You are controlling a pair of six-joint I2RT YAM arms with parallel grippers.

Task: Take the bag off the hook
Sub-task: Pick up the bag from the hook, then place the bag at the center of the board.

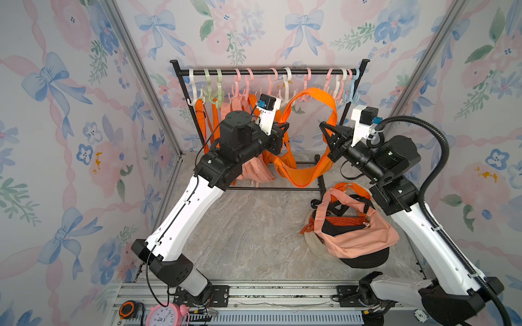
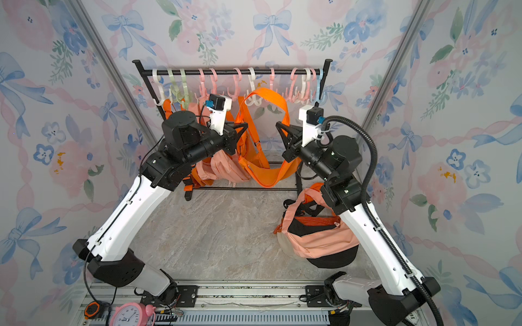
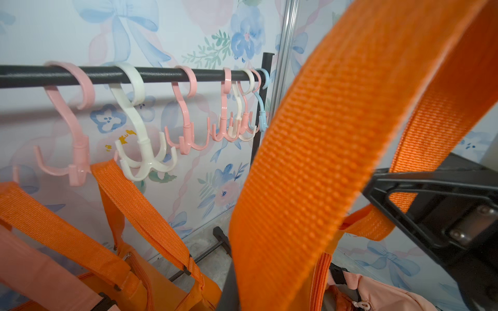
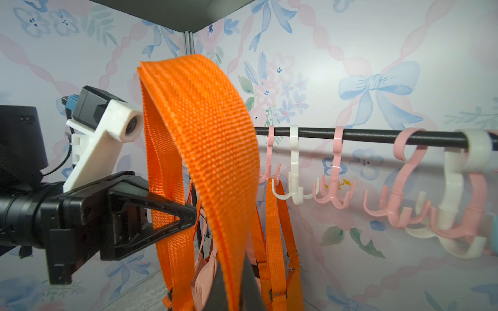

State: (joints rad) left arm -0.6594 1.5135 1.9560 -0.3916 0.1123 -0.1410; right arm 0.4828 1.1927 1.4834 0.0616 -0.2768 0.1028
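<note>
An orange bag [image 1: 296,172] hangs between my two grippers by its wide woven strap [image 1: 313,94]. The strap arches up in front of the row of plastic hooks [image 1: 286,84] on the black rail [image 1: 254,72]. In the right wrist view the strap [image 4: 204,129] rests on none of them. My left gripper [image 1: 285,126] is shut on one side of the strap. My right gripper [image 1: 323,125] is shut on the other side. In each wrist view the strap [image 3: 310,161] runs down between that gripper's own dark fingers at the frame's bottom edge. The bag's body sags low over the rack's base.
More orange bags [image 1: 209,121] and a peach bag [image 1: 254,169] hang on the left-hand hooks behind my left arm. A pile of peach, black and orange bags [image 1: 353,225] lies on the table by my right arm. A pink clock [image 1: 166,316] and tape measure [image 1: 127,309] sit at the front edge.
</note>
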